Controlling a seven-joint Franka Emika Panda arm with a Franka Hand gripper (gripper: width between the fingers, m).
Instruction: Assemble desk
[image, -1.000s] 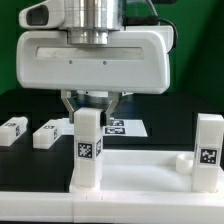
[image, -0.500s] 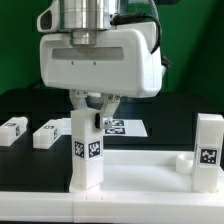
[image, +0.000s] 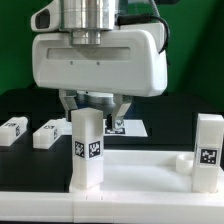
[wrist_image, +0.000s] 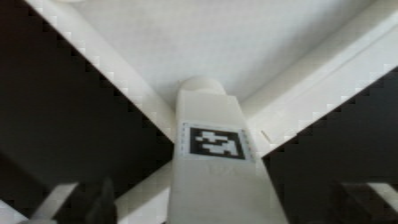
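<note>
The white desk tabletop (image: 140, 172) lies across the front. One square leg (image: 88, 150) with a tag stands upright in its corner at the exterior view's left. My gripper (image: 94, 114) hangs right over this leg, open, with a finger on each side of its top and a gap to each. In the wrist view the leg (wrist_image: 217, 150) rises between the spread fingers (wrist_image: 71, 205) of my gripper (wrist_image: 222, 212), with the tabletop's rimmed corner (wrist_image: 231, 40) behind. A second leg (image: 208, 150) stands upright at the exterior view's right.
Two loose legs (image: 14, 130) (image: 48, 133) lie on the black table at the exterior view's left. The marker board (image: 130, 127) lies behind the standing leg. A small round socket bump (image: 185, 160) sits on the tabletop beside the right leg.
Half a second ago the hand was turned and its fingers sat close on the leg. Now the hand is still turned and the fingers are spread. The leg stays upright.
</note>
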